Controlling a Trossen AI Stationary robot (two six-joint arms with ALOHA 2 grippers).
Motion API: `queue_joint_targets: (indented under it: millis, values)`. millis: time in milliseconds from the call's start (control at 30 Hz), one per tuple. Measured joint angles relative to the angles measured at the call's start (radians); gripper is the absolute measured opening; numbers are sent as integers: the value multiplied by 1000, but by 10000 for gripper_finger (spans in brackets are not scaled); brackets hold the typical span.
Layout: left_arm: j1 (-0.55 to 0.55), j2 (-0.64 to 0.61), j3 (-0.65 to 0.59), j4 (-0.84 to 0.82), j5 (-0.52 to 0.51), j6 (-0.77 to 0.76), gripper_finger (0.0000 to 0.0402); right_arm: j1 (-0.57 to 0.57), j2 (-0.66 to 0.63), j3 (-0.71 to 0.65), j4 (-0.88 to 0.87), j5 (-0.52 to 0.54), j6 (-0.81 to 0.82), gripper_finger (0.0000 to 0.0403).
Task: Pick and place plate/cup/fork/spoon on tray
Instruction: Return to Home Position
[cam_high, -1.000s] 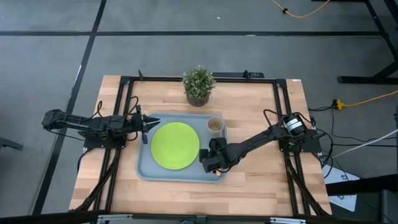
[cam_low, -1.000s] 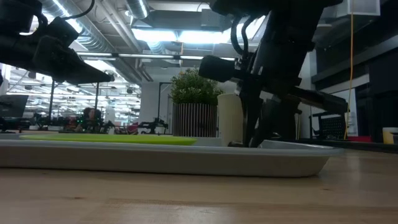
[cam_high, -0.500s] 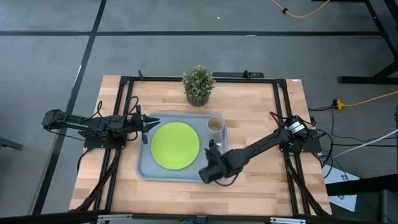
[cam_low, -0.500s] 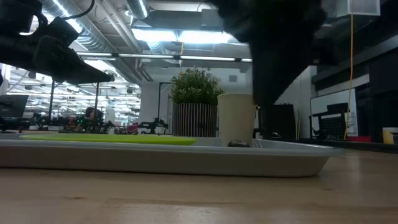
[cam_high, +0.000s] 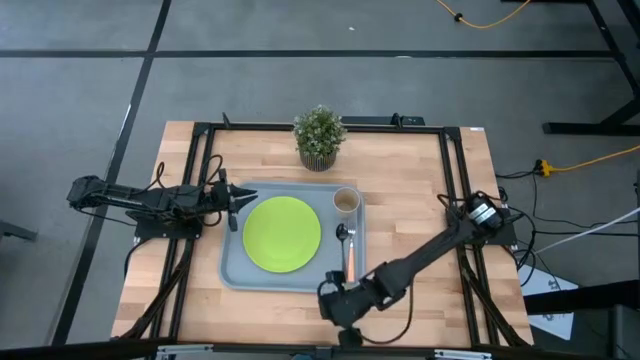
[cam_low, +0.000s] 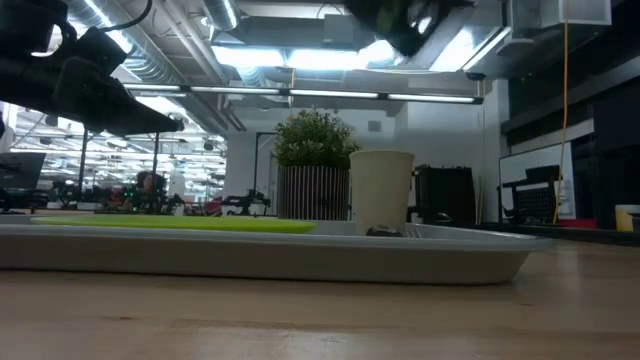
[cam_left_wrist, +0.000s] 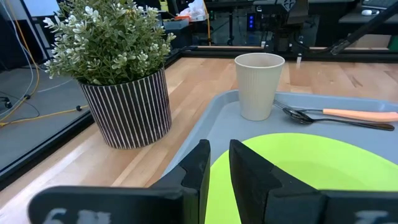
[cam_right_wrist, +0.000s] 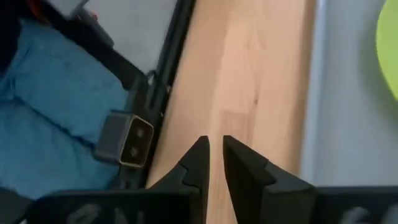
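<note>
The grey-blue tray (cam_high: 232, 270) lies at the table's middle. On it rest the lime-green plate (cam_high: 282, 233), the beige cup (cam_high: 346, 202) standing upright at the far right corner, and the dark spoon (cam_high: 342, 234) and orange-handled fork (cam_high: 351, 263) lying side by side along the right side. My left gripper (cam_high: 240, 200) hovers shut over the tray's left rim, pointing at the plate (cam_left_wrist: 311, 168). My right gripper (cam_high: 335, 302) is shut and empty, raised above the table's near edge, in front of the tray.
A potted plant (cam_high: 319, 135) in a striped pot stands behind the tray at the table's far edge. Black frame rails (cam_high: 455, 190) run along the table's left and right sides. Bare wood (cam_high: 420, 170) lies right of the tray.
My right gripper has drawn back from the tray's near right part toward the table's near edge and has risen, out of the low view's middle. The spoon and fork, covered by it before, now show lying on the tray.
</note>
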Motion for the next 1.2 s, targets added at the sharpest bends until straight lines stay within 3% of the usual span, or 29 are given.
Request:
queue_joint_targets:
  millis: [67, 267, 533, 833, 1067, 1200]
  values:
    - [0, 0, 0, 0, 0, 0, 53, -22, -24, -57, 15, -40, 0, 51]
    - [0, 0, 0, 0, 0, 0, 53, -79, -187, -386, 348, -107, -40, 51]
    - [0, 0, 0, 0, 0, 0, 53, -125, -502, -834, 534, -61, 34, 51]
    - [0, 0, 0, 0, 0, 0, 53, -121, -837, -1242, 746, -32, -48, 51]
    - [0, 0, 0, 0, 0, 0, 53, -118, -993, -1521, 977, -25, 31, 51]
    - [0, 0, 0, 0, 1, 0, 53, -44, -1002, -1534, 1006, 40, 2, 51]
